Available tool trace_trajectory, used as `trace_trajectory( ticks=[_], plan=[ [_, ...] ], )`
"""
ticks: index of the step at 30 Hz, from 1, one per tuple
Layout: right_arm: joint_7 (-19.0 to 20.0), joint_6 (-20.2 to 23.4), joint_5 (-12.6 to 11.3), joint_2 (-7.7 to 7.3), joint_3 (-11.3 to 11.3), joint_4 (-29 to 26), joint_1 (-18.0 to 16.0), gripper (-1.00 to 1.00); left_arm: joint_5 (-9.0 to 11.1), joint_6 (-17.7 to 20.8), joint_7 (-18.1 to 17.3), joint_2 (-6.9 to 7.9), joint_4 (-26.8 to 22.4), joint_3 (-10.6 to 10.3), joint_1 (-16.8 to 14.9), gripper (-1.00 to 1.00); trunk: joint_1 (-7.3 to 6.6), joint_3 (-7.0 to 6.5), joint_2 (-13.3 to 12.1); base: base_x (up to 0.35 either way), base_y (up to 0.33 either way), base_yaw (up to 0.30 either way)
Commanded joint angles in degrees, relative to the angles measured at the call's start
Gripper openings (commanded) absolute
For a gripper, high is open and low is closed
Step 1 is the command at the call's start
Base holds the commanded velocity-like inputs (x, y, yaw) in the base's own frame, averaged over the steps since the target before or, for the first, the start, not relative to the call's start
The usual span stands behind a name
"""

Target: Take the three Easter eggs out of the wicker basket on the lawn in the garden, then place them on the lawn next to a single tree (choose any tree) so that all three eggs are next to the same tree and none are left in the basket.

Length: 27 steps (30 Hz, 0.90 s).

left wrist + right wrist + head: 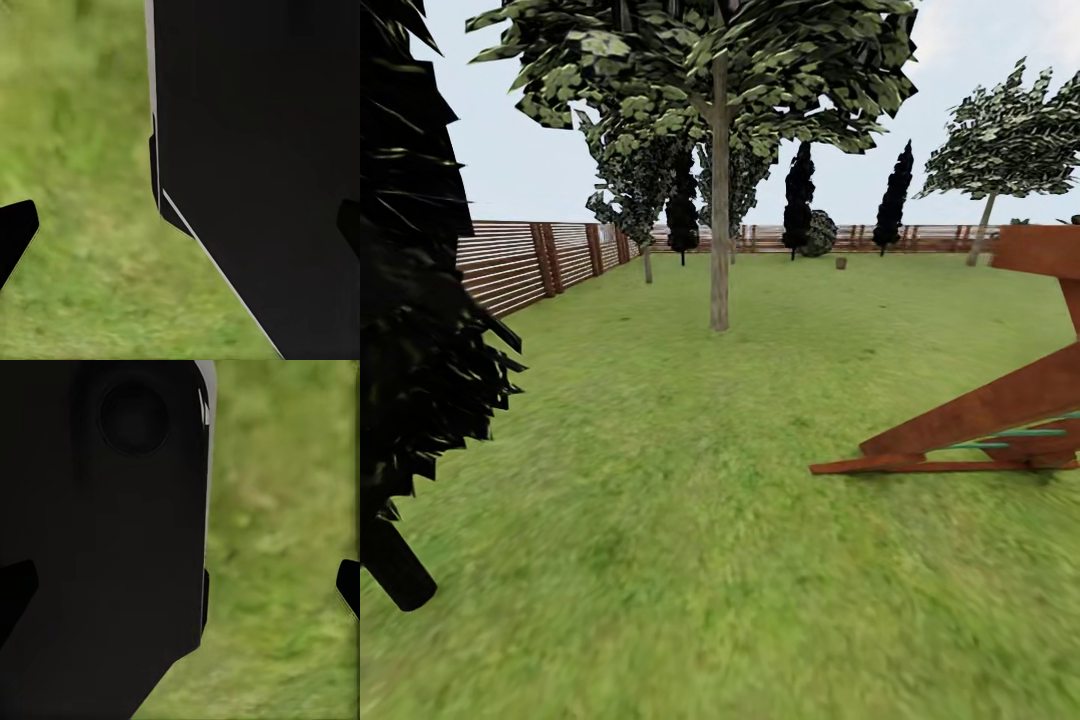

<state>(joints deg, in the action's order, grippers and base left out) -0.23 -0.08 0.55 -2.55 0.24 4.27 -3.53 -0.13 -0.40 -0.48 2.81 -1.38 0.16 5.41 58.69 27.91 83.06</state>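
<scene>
no eggs show anywhere yet, and only a small brown stump-like shape (841,263) stands far off on the lawn (690,480), beyond the tree (719,240) and a little to its right, near the back fence (920,238); it is too small to tell whether it is the wicker basket. the tree, with its bare grey trunk and wide leafy crown, rises ahead in the middle of the grass. a slatted fence (520,262) runs along the tree's left side, dark cypresses (797,200) stand behind it by the back fence, and a second leafy tree (1000,150) stands well to its right. a red-brown wooden frame (1000,410) with green rungs sits nearer than the tree, off to its right. a dark spiky plant (420,280) crowds in nearer than the tree on its left.

the left gripper (180,225) has its fingertips spread wide with nothing between them, hanging over grass beside the robot's dark body (255,150). the right gripper (180,585) is likewise spread and empty, next to the same dark body.

by my reading the robot is on its way, at the searching and approaching step, with no egg lifted. the next move calls for driving past the tree toward that far brown shape, confirming it is the basket, then stopping close enough for an arm to reach in.
</scene>
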Motion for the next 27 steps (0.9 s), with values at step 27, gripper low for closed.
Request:
trace_trajectory(
  ticks=[27],
  plan=[
    [0.04, -0.01, 0.06, 0.00, 0.02, 0.12, -0.08, 1.00, -0.01, -0.04, -0.08, 0.01, -0.11, 0.02, 0.04, 1.00, 0.03, 0.04, 0.02, 0.336, 0.000, 0.000]
  ],
)
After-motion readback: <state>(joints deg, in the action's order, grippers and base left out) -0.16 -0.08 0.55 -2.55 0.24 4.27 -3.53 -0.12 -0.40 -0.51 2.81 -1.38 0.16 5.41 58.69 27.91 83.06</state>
